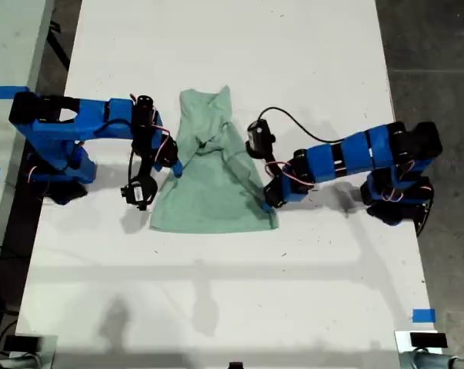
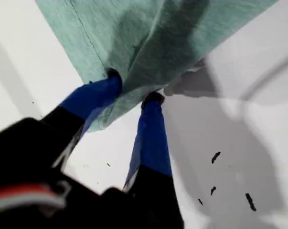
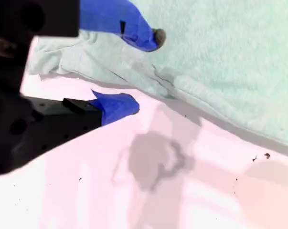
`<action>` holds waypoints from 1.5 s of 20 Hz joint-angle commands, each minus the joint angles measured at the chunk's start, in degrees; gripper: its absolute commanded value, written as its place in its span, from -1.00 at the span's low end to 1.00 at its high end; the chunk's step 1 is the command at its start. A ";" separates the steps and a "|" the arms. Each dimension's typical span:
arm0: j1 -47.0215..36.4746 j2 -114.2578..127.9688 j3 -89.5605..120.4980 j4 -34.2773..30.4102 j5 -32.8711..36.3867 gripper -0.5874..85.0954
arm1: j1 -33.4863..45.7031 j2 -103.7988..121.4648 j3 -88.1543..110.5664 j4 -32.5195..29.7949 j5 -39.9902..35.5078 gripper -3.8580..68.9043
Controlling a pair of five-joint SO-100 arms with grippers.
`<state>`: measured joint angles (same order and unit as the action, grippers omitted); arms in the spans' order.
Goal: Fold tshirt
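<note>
The pale mint-green tshirt (image 1: 216, 184) lies crumpled on the white table (image 1: 239, 292), narrow at the far end and wider toward the near hem. My first gripper (image 1: 268, 201), on the arm at the exterior view's right, is shut on the hem corner. In the first wrist view both fingertips of that gripper (image 2: 133, 88) are in plain view at the tshirt's corner. My second gripper (image 1: 174, 167) is at the shirt's edge on the exterior view's left. It (image 3: 141, 71) stands open, one finger (image 3: 139, 33) over the tshirt (image 3: 220, 57), the other finger (image 3: 117, 107) on the table beside it.
A black cable (image 1: 293, 119) loops above the first arm. Blue tape (image 1: 422, 315) marks the table's near corner on the exterior view's right. Dark floor (image 1: 439, 61) borders the table on that side. Another pale surface with blue tape (image 1: 1, 92) lies on the exterior view's left.
</note>
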<state>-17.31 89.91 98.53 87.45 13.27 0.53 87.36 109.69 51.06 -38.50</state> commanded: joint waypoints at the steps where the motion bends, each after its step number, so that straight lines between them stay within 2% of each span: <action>1: 0.97 4.39 -0.26 -0.26 -0.62 -0.56 | 0.88 0.88 -0.88 -1.23 1.49 -0.83; 2: 0.97 4.39 -0.26 -0.26 -0.62 -0.56 | 0.97 1.32 -1.41 0.00 1.49 -0.92; 5: 0.97 4.31 -0.26 -0.35 -0.62 -0.56 | 0.97 4.31 -2.99 5.10 1.32 -0.92; 10: 0.97 4.75 -0.53 -0.44 -0.79 -0.56 | 0.35 10.81 -13.45 17.14 1.23 -0.92; 14: 1.05 4.75 -0.88 -0.26 -0.79 -0.57 | -0.09 -3.96 -30.67 15.03 1.14 -0.92; 18: 1.49 5.80 -0.97 0.09 -1.76 -0.56 | 0.09 -19.25 -39.55 9.05 4.31 -0.92; 22: 1.41 6.33 -0.97 0.35 -1.93 -0.56 | 0.09 -28.21 -39.99 0.79 10.37 -0.93; 23: 1.41 6.33 -0.97 0.35 -2.02 -0.56 | 0.09 -30.76 -40.78 -0.53 10.99 -0.79; 24: 1.41 6.33 -0.97 0.44 -2.20 -0.55 | -0.09 -32.34 -43.15 0.70 10.63 -0.27; 25: 1.41 6.50 -0.97 0.53 -2.37 -0.55 | -0.26 -32.61 -44.74 1.93 9.67 -0.05; 27: 1.41 6.77 -1.49 1.05 -2.55 -0.55 | -0.53 -30.59 -47.29 7.38 9.05 -0.03; 30: 2.81 7.38 -2.81 4.75 -3.87 -0.54 | -0.79 -22.32 -48.60 15.38 7.21 -0.11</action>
<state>-16.17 92.37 98.53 89.65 10.81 1.14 56.07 65.65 61.96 -29.71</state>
